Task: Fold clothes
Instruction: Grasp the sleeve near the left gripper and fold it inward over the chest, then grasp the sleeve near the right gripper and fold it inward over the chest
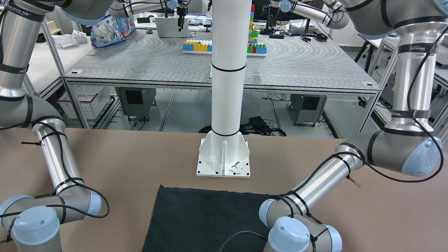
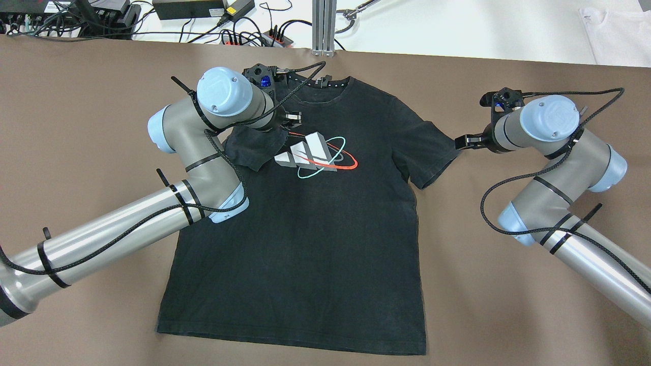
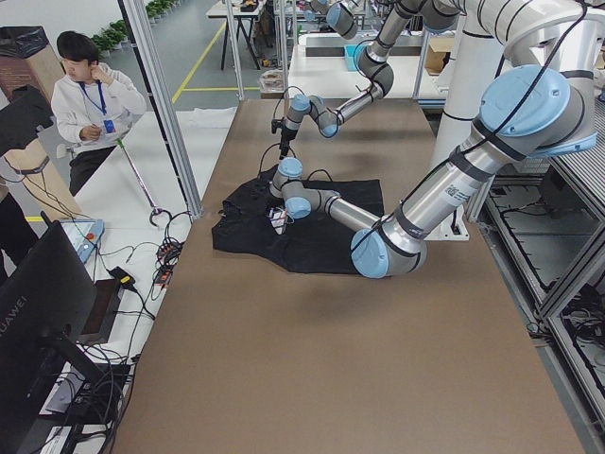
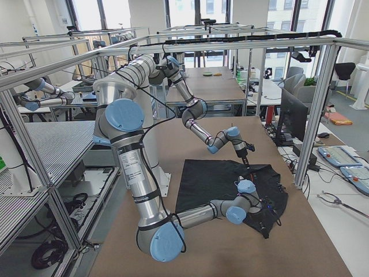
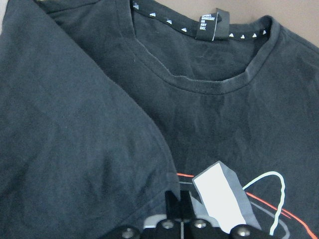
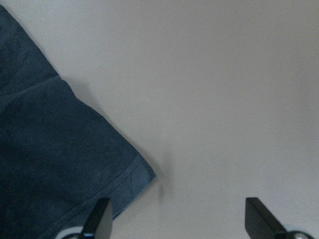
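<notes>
We find a brown, matte bench [image 2: 76,76] in a workshop of aluminium frames and further tables. Cables [image 2: 254,33] lie beyond its far edge, and a white column [image 1: 227,70] is bolted at the robot's side. Toy blocks [image 1: 197,45] stand on a slatted table behind the column, and one person [image 3: 90,104] sits off the bench's far edge. We count one T-shirt [image 2: 315,244], two arms and two claws. The T-shirt is black and lies flat, face up, at the middle of the bench, with one printed emblem [image 2: 313,155] on the chest. Its long axis runs near to far. The collar [image 2: 325,81] points to the far edge and the hem [image 2: 290,338] lies toward the robot. The left sleeve [image 2: 249,147] is folded inward over the chest, while the right sleeve [image 2: 432,152] lies spread out flat. The left claw [image 2: 293,118] sits low over the chest just left of the emblem. Its fingers are drawn together at the edge of the folded sleeve, pinching that fabric. The right claw [image 6: 177,201] stands with its fingers wide apart, holding nothing, at the corner of the right sleeve's cuff. One finger is over the cuff and the other over bare bench.
</notes>
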Motion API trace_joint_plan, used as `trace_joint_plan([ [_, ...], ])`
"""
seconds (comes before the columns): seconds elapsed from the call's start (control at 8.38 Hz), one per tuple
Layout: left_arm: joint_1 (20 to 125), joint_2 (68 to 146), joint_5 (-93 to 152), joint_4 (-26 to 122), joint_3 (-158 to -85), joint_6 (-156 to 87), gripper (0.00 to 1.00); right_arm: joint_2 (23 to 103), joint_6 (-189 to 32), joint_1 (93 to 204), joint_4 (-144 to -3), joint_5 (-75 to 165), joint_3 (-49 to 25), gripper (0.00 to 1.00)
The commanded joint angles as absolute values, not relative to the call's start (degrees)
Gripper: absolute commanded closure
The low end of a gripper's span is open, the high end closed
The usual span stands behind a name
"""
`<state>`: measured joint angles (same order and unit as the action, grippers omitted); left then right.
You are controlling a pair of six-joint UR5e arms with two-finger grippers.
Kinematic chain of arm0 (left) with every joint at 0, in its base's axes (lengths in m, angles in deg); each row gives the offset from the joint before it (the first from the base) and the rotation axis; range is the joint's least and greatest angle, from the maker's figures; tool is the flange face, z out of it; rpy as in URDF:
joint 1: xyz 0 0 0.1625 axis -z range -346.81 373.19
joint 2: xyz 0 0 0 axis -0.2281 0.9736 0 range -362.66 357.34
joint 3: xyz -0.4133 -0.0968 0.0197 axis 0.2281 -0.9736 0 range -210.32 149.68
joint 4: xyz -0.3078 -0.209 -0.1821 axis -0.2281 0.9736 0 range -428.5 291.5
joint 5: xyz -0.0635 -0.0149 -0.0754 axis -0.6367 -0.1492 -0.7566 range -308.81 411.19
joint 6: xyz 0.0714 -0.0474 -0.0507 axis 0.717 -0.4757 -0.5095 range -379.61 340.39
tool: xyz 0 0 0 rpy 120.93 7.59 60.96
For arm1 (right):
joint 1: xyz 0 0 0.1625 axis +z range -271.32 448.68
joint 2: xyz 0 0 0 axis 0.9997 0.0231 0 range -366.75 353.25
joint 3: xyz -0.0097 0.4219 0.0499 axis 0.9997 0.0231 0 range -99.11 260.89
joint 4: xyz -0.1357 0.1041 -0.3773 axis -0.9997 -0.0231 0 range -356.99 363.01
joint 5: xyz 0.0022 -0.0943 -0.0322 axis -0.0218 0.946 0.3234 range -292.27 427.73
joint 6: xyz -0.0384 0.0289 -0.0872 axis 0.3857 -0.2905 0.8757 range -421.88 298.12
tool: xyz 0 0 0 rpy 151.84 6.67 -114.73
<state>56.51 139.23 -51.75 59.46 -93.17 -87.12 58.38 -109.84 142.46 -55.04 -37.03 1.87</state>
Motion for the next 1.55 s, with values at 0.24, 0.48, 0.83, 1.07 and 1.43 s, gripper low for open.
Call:
trace_joint_plan([
  [0.24, 56.4, 139.5, -51.1, 60.1, -94.8, -92.3, 0.00, 54.2, -114.8, 142.6, -53.3, -37.3, 5.4, 0.08],
  [0.48, 56.3, 139.2, -50.8, 60.1, -94.9, -92.2, 0.00, 54.1, -120.7, 142.3, -44.2, -37.4, 11.1, 0.08],
  [0.83, 56.3, 139.2, -49.1, 60.1, -95.1, -92.2, 0.00, 54.6, -125.2, 141.7, -38.0, -37.1, 13.5, 0.11],
  [1.07, 56.3, 139.2, -49.2, 60.1, -95.1, -92.2, 0.00, 56.4, -126.6, 141.5, -35.2, -37.1, 13.3, 0.28],
  [1.43, 56.3, 139.0, -49.2, 60.1, -95.1, -92.1, 0.00, 57.5, -126.3, 141.2, -34.9, -36.8, 13.4, 0.44],
])
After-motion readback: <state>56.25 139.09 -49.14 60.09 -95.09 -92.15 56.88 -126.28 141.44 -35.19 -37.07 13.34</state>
